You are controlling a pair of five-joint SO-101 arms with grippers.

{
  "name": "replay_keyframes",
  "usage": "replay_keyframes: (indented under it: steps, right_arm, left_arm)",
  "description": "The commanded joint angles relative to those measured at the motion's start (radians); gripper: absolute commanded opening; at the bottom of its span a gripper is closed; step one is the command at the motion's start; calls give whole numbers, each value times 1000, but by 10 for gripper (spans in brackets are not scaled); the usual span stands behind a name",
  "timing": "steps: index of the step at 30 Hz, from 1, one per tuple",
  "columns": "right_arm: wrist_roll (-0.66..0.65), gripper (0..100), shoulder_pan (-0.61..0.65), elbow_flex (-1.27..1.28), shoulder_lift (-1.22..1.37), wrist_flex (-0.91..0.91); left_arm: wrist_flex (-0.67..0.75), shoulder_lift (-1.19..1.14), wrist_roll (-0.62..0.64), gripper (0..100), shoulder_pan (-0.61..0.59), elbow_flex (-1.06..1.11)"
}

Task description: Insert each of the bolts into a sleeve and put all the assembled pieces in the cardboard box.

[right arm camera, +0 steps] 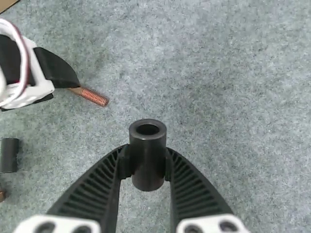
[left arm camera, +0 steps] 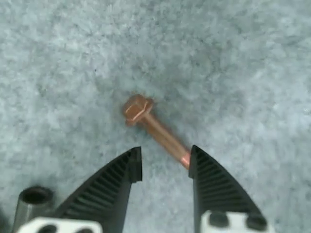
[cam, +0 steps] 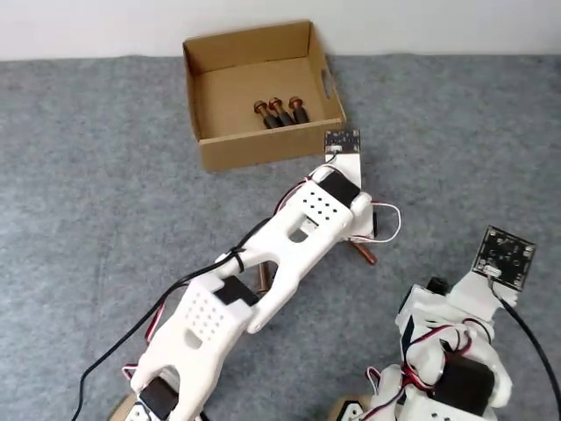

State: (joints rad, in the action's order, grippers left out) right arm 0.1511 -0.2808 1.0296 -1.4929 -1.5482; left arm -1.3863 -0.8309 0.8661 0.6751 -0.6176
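Note:
A copper bolt (left arm camera: 154, 127) lies flat on the grey carpet, its threaded end between the fingertips of my open left gripper (left arm camera: 165, 151), close to one finger (left arm camera: 206, 174). From above, that gripper (cam: 362, 230) hovers over the bolt (cam: 365, 254) in front of the cardboard box (cam: 263, 151). My right gripper (right arm camera: 146, 156) is shut on a black sleeve (right arm camera: 147, 132), held upright with its bore open toward the camera. The bolt's threaded tip (right arm camera: 92, 97) pokes out beside the left gripper's finger (right arm camera: 51, 68) just beyond it.
Three assembled pieces (cam: 280, 112) lie side by side inside the box. A spare black sleeve (left arm camera: 33, 200) lies on its side near the left gripper, at the edge (right arm camera: 8, 155) of the right wrist view. The right arm (cam: 451, 342) sits at the near right.

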Motion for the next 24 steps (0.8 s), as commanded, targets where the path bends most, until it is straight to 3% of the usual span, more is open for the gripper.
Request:
replay_keyframes:
  steps: [1,12,17,24]
  right_arm:
    - [-9,8,-7,-5,1,21]
    - [-9,8,-7,-5,1,21]
    - [-9,8,-7,-5,1,21]
    - [-9,8,-7,-5,1,19]
  left_arm:
    - [-32,-44,8,171,-28,-113]
    - [-210,-295,9,167,-71,-460]
    - [-301,-374,9,13,-60,-627]
    - [-368,-400,3,4,-69,-739]
